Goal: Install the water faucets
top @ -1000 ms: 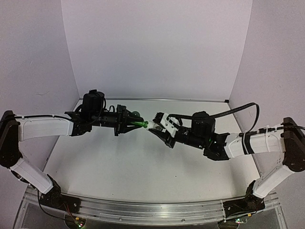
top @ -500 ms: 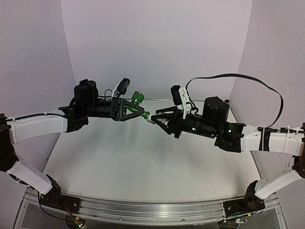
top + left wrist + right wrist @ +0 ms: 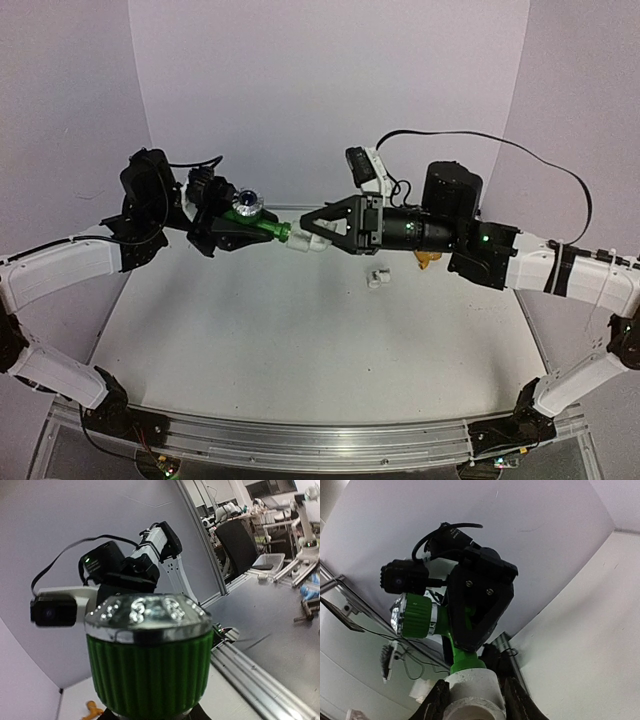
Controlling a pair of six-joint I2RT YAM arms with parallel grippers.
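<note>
White table (image 3: 300, 350) below; holding green faucet (image 3: 281, 232) tight in left gripper (image 3: 257, 231), white fitting (image 3: 299, 246) pinched in right gripper (image 3: 311, 236). Could jam through misalignment, or drop either.

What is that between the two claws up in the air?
The overhead view shows the green faucet, held by the left gripper, meeting a white pipe fitting held by the right gripper.

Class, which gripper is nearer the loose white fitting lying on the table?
Right. The right gripper hangs raised just left of the loose fitting, gripping a second fitting; the left gripper, clamping the green tap, is farther left.
</note>
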